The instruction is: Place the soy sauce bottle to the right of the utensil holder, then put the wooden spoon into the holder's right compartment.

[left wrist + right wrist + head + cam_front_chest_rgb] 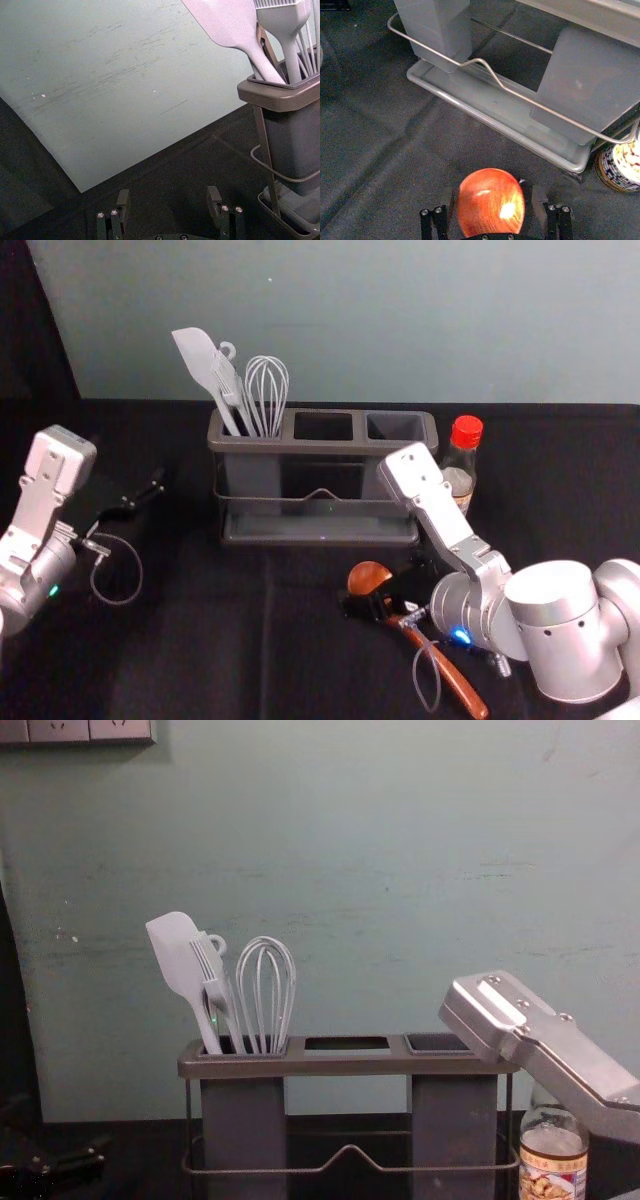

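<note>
The soy sauce bottle [460,462], red-capped, stands just right of the utensil holder [322,448]; the chest view shows the bottle [553,1160] beyond the right arm. On the cloth before the holder lies the wooden spoon [451,677], its handle slanting toward the robot's right. My right gripper [371,606] is low over the spoon near its bowl. In the right wrist view the open right gripper [494,200] has its fingers on either side of the spoon's bowl [491,202]. My left gripper [147,494] stays idle at the left, open and empty; left gripper [168,202].
A white spatula [196,355], a brush and a whisk [267,390] stand in the holder's left compartment. The middle compartment [323,426] and right compartment [395,426] have open tops. A wall [350,320] rises behind the dark cloth [210,640].
</note>
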Available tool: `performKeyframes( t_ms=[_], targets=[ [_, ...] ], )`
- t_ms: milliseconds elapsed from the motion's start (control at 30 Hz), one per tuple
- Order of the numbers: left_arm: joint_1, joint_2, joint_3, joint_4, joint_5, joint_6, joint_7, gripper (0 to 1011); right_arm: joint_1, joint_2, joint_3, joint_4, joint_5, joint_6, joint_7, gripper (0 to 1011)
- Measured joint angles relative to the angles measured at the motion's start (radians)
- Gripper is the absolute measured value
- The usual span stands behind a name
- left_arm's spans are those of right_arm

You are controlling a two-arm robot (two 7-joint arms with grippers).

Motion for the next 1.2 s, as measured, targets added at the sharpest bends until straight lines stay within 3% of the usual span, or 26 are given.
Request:
performKeyframes(
  t_ms=[1200],
  targets=[
    [0.0, 0.0, 0.0, 0.0, 0.0, 0.0, 0.0, 1000, 0.0, -0.033, 0.012, 0.031, -0.076, 0.008, 0.047, 1003]
  ],
)
